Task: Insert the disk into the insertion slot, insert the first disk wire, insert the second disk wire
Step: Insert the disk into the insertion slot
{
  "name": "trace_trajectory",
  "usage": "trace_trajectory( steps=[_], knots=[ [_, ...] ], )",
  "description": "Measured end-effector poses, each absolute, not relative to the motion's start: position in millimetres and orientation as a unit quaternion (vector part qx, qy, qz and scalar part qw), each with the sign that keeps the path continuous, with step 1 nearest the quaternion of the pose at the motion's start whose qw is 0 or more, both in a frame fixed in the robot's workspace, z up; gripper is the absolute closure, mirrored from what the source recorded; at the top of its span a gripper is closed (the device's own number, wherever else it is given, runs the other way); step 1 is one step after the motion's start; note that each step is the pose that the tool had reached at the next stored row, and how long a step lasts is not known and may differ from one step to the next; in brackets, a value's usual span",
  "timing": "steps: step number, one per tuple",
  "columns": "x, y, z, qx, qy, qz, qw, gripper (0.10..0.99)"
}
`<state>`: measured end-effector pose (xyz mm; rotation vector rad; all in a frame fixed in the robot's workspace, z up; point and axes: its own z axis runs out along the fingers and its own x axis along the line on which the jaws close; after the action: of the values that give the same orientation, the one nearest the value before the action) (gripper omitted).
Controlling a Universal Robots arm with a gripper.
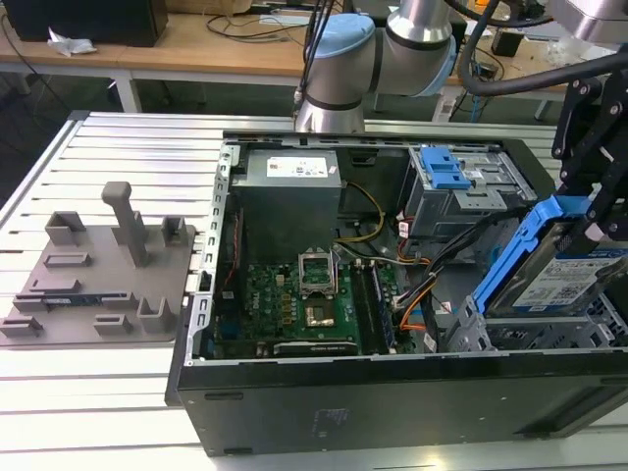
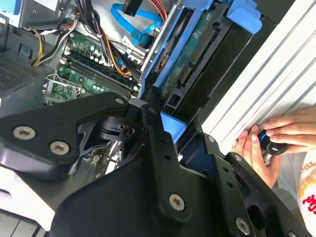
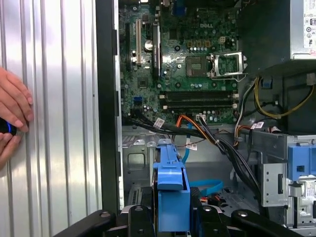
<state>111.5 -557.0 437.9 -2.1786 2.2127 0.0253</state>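
The gripper (image 1: 595, 218) pinches the disk (image 1: 567, 273) tight and holds it tilted just above the insertion slot (image 1: 510, 334) at the exterior view's right, so the disk is not in yet, and I think both wires (image 1: 416, 300) are left to do.

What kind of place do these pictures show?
Probably a robotics lab or test workshop: a robot arm works at an open computer case on a slotted aluminium table, its gripper holds the disk, and a wooden bench with cables stands beyond.
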Motion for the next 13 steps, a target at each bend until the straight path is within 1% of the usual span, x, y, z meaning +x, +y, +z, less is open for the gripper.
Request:
trace_trajectory(
  steps=[9,10,12,13],
  knots=[
    [111.5,-557.1,414.2,-0.701,0.713,0.010,0.017,0.722],
    [111.5,-557.1,412.4,-0.701,0.713,0.010,0.016,0.710],
    [111.6,-557.1,411.1,-0.701,0.713,0.010,0.016,0.584],
    [111.6,-557.1,411.2,-0.701,0.713,0.010,0.015,0.584]
  ],
)
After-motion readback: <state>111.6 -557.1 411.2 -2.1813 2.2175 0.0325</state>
